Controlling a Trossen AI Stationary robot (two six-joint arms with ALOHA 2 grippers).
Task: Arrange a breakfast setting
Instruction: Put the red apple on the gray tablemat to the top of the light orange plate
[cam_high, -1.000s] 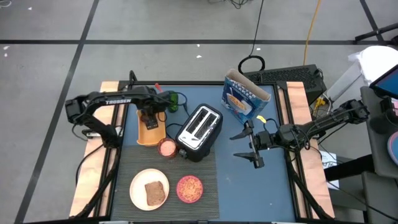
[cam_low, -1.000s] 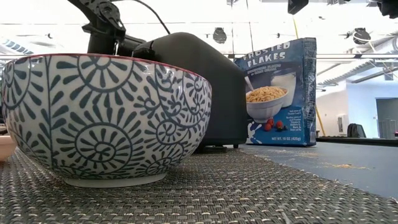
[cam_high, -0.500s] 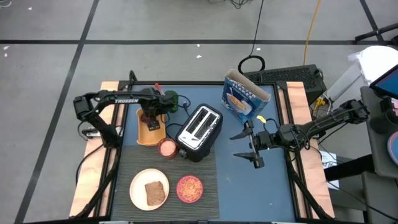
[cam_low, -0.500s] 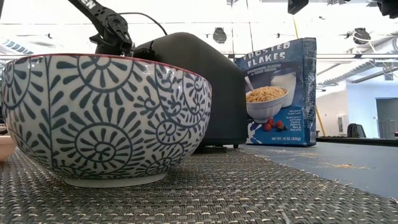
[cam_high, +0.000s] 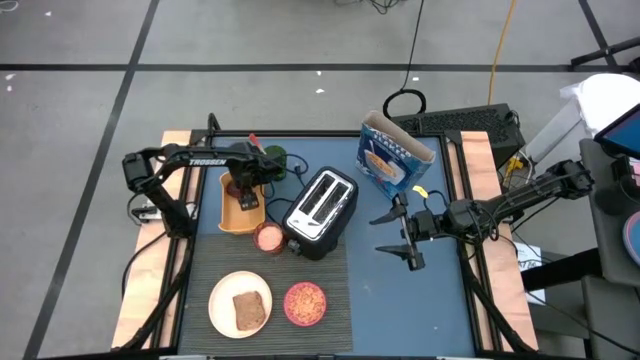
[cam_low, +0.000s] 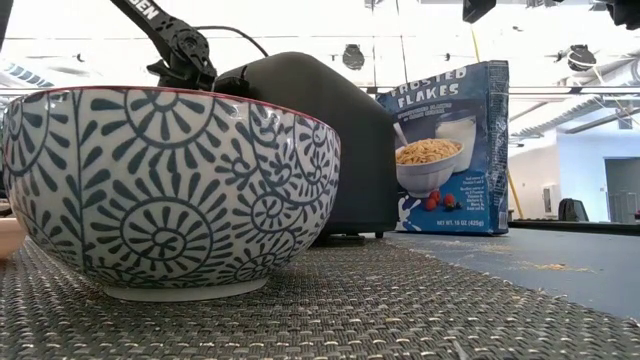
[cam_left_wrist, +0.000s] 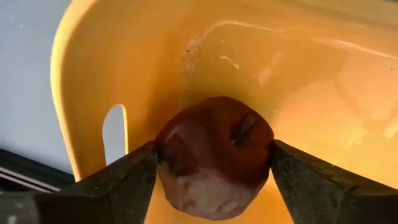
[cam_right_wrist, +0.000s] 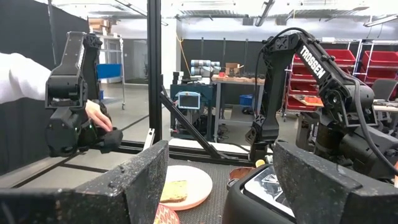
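Found the left gripper down inside the orange container, at the back left of the table beside the toaster. Noted its two fingers closed in on a red-brown apple with a short stem, one pressed to each side of it. Could not tell whether the apple rested on the container floor or hung clear.

Found the right gripper over bare blue table on the right side, near the cereal box and well apart from everything else. Saw its fingers spread wide with nothing between them.

Located the cream plate at the front of the table on the ribbed mat, carrying the toast slice. Spotted the bowl of cereal just beside the plate on its right, both in front of the toaster. Made out a small red shape at the container's far edge, possibly the spoon handle, but too small to be sure.
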